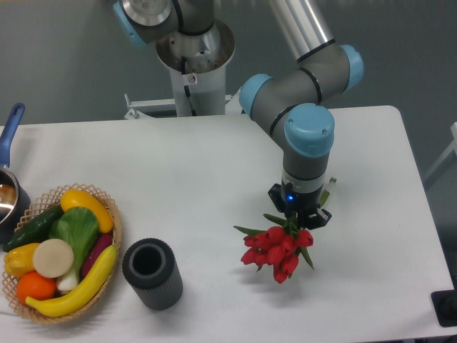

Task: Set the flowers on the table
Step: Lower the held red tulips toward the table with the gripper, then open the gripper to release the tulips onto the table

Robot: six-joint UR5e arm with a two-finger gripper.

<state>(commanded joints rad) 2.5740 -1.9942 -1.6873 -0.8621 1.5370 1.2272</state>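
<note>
The flowers (277, 249), a small bunch of red tulips with green leaves, hang just below my gripper (298, 219), right of the middle of the white table (200, 164). The buds point toward the front left and the stems run up between the fingers. A green stem end sticks out on the gripper's right side. The gripper points straight down and is shut on the stems. I cannot tell whether the buds touch the tabletop or hang just above it.
A dark grey ribbed vase (152, 274) stands at the front, left of the flowers. A wicker basket (61, 251) of fruit and vegetables sits at the front left. A pot with a blue handle (8, 187) is at the left edge. The arm's base (194, 64) is at the back.
</note>
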